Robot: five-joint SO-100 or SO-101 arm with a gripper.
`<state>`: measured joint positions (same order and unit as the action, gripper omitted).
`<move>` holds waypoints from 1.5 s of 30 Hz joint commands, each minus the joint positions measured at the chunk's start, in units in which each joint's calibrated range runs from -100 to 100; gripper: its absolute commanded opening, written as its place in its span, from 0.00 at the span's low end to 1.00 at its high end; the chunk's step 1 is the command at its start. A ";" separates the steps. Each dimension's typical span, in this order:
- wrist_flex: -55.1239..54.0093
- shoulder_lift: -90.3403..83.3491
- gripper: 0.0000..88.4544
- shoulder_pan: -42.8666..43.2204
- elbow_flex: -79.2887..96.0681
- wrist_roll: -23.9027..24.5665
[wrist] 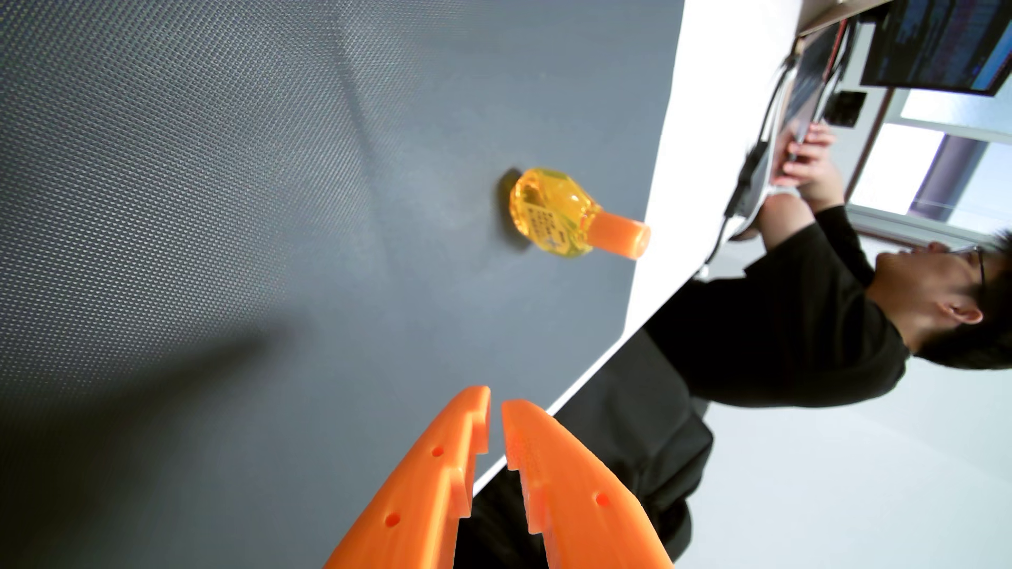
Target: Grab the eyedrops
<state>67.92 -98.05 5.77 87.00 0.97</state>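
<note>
1. Behind the tool's reach lay a bright room: a window, a dark screen with cables, and a person in a black top beyond the table's far edge, hands up by the screen.
2. Under and ahead of the gripper spread a dark grey mat with a fine woven grain, covering a white table; the mat looked grippy enough to keep a small thing from sliding.
3. Two orange fingers of the gripper entered the wrist view from the bottom, nearly closed, with only a thin slit between the tips and nothing held.
4. Well ahead of the tips and a little to the right, near the mat's far edge, the eyedrops stood on the mat as a small clear yellow bottle with an orange cap.
5. Judged by its look, the bottle was light, stiff plastic, smooth and faceted, so likely slippery and easy to knock over; the wide body seemed the surer place to pinch, not the narrow cap.
</note>
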 commanded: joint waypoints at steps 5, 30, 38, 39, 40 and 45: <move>-0.63 6.63 0.01 -0.36 -6.63 -0.68; -1.15 60.73 0.02 -3.44 -48.59 -7.69; -0.54 75.08 0.09 -3.44 -60.21 -10.68; -0.54 76.61 0.11 -3.44 -61.20 -11.25; -0.54 78.13 0.13 -3.44 -62.19 -11.78; -0.54 83.66 0.15 -3.44 -66.96 -13.24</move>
<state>67.48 -16.66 2.70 24.97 -11.59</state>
